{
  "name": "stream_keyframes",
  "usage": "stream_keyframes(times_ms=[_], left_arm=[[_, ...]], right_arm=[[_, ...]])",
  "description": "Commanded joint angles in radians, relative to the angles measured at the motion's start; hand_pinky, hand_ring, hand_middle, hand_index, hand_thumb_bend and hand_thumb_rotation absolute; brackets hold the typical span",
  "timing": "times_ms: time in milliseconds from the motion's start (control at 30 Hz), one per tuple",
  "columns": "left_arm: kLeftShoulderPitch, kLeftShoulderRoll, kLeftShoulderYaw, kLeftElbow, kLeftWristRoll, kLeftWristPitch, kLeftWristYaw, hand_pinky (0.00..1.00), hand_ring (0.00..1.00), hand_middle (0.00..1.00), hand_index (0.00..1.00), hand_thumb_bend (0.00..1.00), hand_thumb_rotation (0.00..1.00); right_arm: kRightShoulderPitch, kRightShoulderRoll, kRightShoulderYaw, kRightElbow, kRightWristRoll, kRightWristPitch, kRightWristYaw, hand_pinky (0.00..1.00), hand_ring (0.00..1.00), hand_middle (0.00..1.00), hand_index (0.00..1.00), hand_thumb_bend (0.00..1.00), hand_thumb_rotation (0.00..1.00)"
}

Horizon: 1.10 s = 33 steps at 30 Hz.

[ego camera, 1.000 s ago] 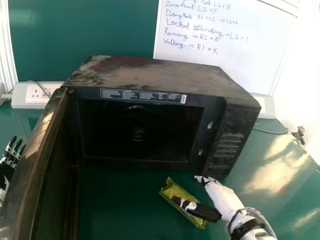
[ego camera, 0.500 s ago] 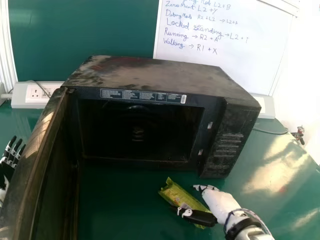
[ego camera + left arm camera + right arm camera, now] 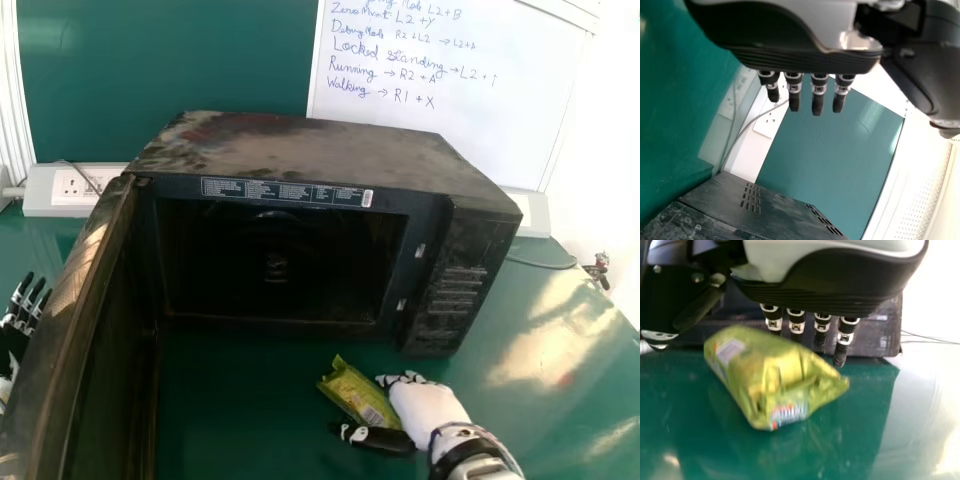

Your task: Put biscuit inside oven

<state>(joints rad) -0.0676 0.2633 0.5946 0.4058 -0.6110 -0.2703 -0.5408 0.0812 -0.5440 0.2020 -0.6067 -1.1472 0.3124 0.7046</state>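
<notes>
Right robot hand (image 3: 428, 405): apart, thumb well away from the straight fingers (image 3: 843, 338); back of the hand turned up and outward, palm side toward the packet; clamped on nothing.
Worktop (image 3: 240, 410): green, glossy, running under oven and packet.
Oven (image 3: 300, 150): black, toward the back of the worktop, its dark cavity facing the robot.
Oven door (image 3: 105, 350): swung wide open on the left.
Right arm (image 3: 480, 460): in from the lower right, slanting forward and leftward, low before the oven's right side.
Left robot hand (image 3: 14, 342): beyond the door at the far left, fingers straight and pointing forward.
Biscuit packet (image 3: 350, 388): yellow-green, lying outside the oven on the worktop, slantwise; the right hand is just beside it, contact impossible to tell.
Right thumb (image 3: 380, 438): stretched leftward, on the packet's near side.
</notes>
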Motion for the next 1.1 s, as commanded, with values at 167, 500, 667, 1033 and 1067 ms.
stream_keyframes(times_ms=[167, 500, 667, 1033, 1067], left_arm=[[0.019, -0.029, -0.007, 0.011, -0.005, -0.001, 0.001, 0.74, 0.75, 0.81, 0.90, 0.13, 0.00], [0.022, -0.032, -0.008, 0.006, -0.003, -0.004, 0.002, 0.73, 0.74, 0.80, 0.89, 0.13, 0.00], [0.023, -0.033, -0.009, 0.003, -0.002, -0.005, 0.003, 0.72, 0.74, 0.80, 0.89, 0.13, 0.00], [0.024, -0.029, -0.006, 0.005, -0.002, -0.001, 0.004, 0.74, 0.75, 0.80, 0.89, 0.14, 0.00], [0.024, -0.029, -0.006, 0.004, -0.003, -0.001, 0.004, 0.74, 0.75, 0.80, 0.89, 0.14, 0.00]], right_arm=[[-0.013, 0.016, 0.002, 0.011, -0.041, -0.021, 0.019, 0.89, 0.96, 0.95, 0.95, 0.99, 0.17], [-0.001, 0.044, 0.025, 0.035, -0.116, -0.068, -0.003, 0.89, 0.95, 0.94, 0.95, 1.00, 0.15], [0.007, 0.062, 0.033, 0.043, -0.147, -0.082, -0.014, 0.88, 0.94, 0.93, 0.94, 1.00, 0.13], [0.038, 0.102, 0.033, 0.048, -0.230, -0.091, -0.057, 0.89, 0.94, 0.93, 0.94, 1.00, 0.10], [0.045, 0.111, 0.033, 0.049, -0.238, -0.088, -0.076, 0.89, 0.93, 0.93, 0.94, 1.00, 0.09]])
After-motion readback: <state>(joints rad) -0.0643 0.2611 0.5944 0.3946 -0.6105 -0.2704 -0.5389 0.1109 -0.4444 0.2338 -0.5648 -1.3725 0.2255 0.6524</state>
